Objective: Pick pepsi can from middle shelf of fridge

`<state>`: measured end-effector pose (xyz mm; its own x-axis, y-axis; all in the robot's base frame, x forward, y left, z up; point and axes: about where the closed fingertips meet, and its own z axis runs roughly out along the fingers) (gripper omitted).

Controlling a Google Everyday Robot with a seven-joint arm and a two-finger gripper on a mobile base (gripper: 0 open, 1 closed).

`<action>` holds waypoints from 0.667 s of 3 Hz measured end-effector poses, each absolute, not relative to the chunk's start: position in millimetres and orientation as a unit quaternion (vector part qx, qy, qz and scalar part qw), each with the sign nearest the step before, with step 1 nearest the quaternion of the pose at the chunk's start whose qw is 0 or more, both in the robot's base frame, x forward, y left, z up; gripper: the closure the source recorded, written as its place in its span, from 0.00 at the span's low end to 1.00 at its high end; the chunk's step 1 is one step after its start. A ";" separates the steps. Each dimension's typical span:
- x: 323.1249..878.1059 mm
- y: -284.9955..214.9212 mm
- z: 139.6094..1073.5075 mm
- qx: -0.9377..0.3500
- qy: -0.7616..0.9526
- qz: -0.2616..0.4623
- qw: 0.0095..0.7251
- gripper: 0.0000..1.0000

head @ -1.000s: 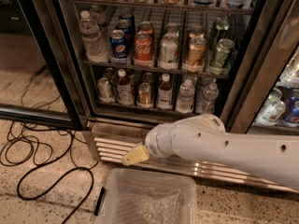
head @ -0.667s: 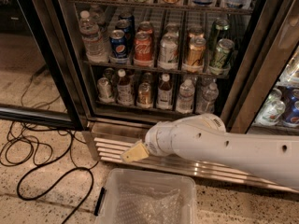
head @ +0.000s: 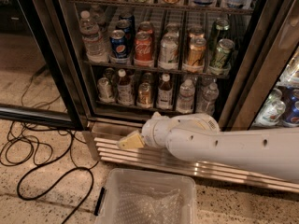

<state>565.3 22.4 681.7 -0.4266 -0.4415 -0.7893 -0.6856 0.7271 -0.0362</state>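
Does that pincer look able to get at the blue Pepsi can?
Probably: the pincer hangs low by the fridge base, below the pepsi can, but the door looks open and the can stands frontmost.

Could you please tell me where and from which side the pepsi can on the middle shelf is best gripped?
Probably around its mid-body, straight in from the open front: the pepsi can stands upright at the front of the middle shelf, closely flanked by a water bottle and a Coca-Cola can. The gripper is low, by the slatted base of the fridge.
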 end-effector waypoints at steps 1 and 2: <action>608.1 30.5 706.7 -0.313 0.803 0.156 0.482 0.00; 637.7 63.3 728.5 -0.286 0.770 0.181 0.541 0.00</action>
<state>637.7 63.3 728.5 -0.2511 -0.2451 -0.9364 -0.6365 0.7707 -0.0311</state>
